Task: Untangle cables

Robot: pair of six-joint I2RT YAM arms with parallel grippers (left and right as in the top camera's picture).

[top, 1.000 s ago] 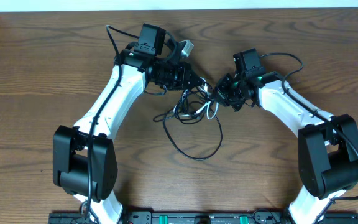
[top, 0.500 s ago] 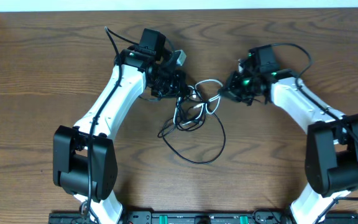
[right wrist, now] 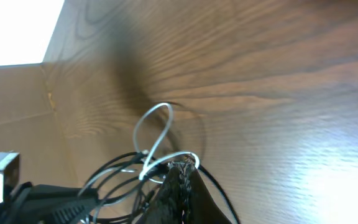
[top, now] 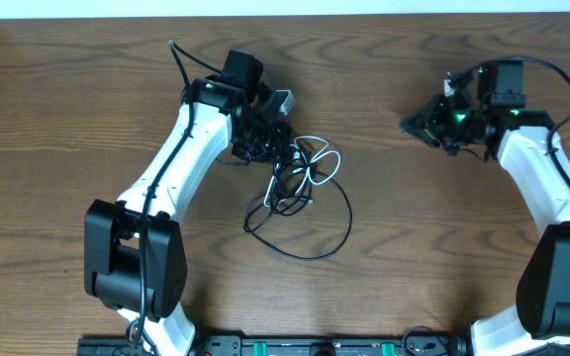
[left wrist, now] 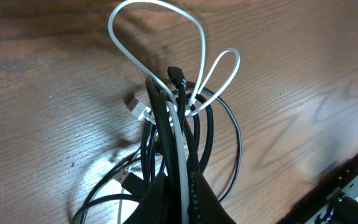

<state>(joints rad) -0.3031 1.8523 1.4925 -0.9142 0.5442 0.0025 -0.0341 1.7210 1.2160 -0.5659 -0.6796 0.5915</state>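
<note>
**Two cords in one knot, held by one pair of fingers**

The tangled bundle hangs over the brown wooden desk. It is one long thin black cord and one shorter thin white cord, looped through each other. The left fingers are clenched on strands of both at the bundle's edge. The right fingers, pressed together and seemingly empty, sit well apart from the bundle. My advice: keep the left pinch firm, take one free white loop only, and draw it out slowly.

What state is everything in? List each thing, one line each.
left gripper: shut on the cables
right gripper: shut, empty, apart from the tangle
black cable: looped, tangled with the white one
white cable: looped, tangled, pinched beside black strands
</note>
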